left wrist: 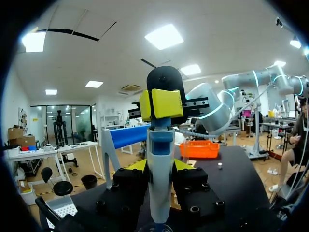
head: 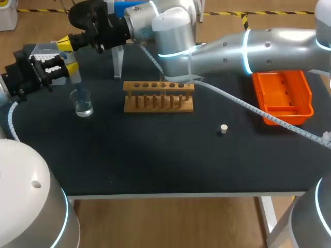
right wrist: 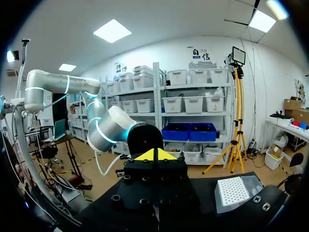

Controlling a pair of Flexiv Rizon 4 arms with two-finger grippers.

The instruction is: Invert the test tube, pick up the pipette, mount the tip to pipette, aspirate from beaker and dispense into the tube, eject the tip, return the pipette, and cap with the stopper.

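Note:
My left gripper is shut on the pipette, held upright with its tip down in the glass beaker. In the left wrist view the pipette stands between my left gripper's fingers, with the beaker rim just below. My right arm reaches across the table. Its shut gripper rests on the pipette's top. In the right wrist view my right gripper shows its yellow tips together. The stopper lies on the mat. I cannot pick out the test tube in the wooden rack.
A tip box sits at the far left behind the grippers. The pipette stand is behind the rack. An orange tray lies at the right. My right arm spans the table's back.

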